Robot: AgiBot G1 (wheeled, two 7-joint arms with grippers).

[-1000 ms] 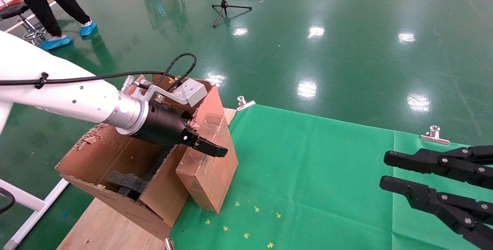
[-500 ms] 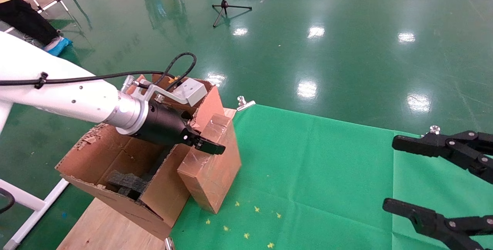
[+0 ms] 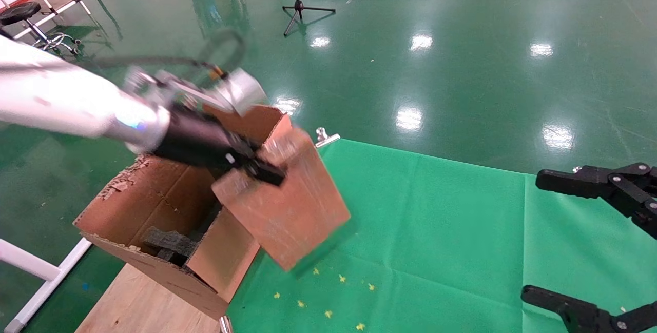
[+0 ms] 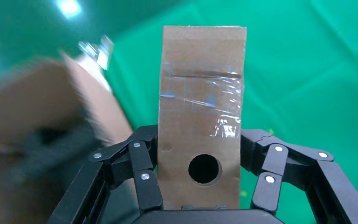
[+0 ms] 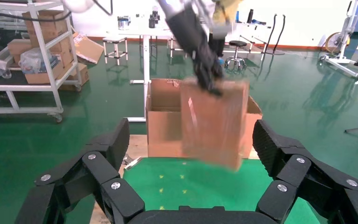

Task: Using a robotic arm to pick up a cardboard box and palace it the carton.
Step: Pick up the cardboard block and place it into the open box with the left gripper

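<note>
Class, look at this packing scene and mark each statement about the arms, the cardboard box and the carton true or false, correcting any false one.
1. The left gripper is shut on the cardboard box. True.
2. The cardboard box lies flat on the green cloth. False: it hangs tilted, lifted off the cloth.
3. The carton holds black foam. True.
4. The right gripper is clamped shut. False: its fingers are spread open, holding nothing.

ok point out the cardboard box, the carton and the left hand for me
cardboard box (image 3: 297,215), head view, on its broad brown face
carton (image 3: 154,204), head view, on its inner back wall
left hand (image 3: 259,171), head view, at its fingertips on the box's upper edge
</note>
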